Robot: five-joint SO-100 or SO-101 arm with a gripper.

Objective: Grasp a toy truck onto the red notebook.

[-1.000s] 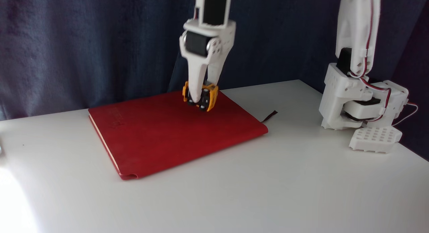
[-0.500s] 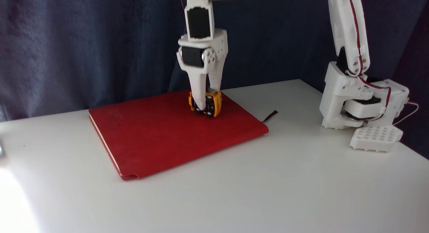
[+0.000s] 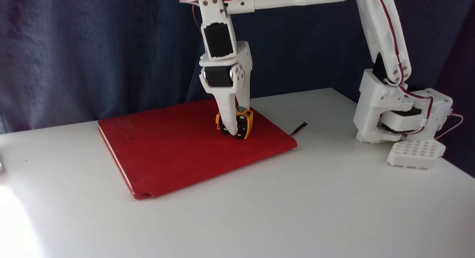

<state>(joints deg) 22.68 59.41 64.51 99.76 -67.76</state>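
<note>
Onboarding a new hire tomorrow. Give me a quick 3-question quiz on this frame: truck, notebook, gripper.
1. True or false: the toy truck stands on its four wheels, free of the gripper.
2. Which part of the red notebook is the truck over in the fixed view?
A. its near left corner
B. its far right part
C. off it, on the white table
3. Fill in: the dark ribbon bookmark sticks out past the notebook's ____ edge.

Key
1. False: the gripper is part open around it, wheels turned sideways toward the camera.
2. B
3. right
</note>
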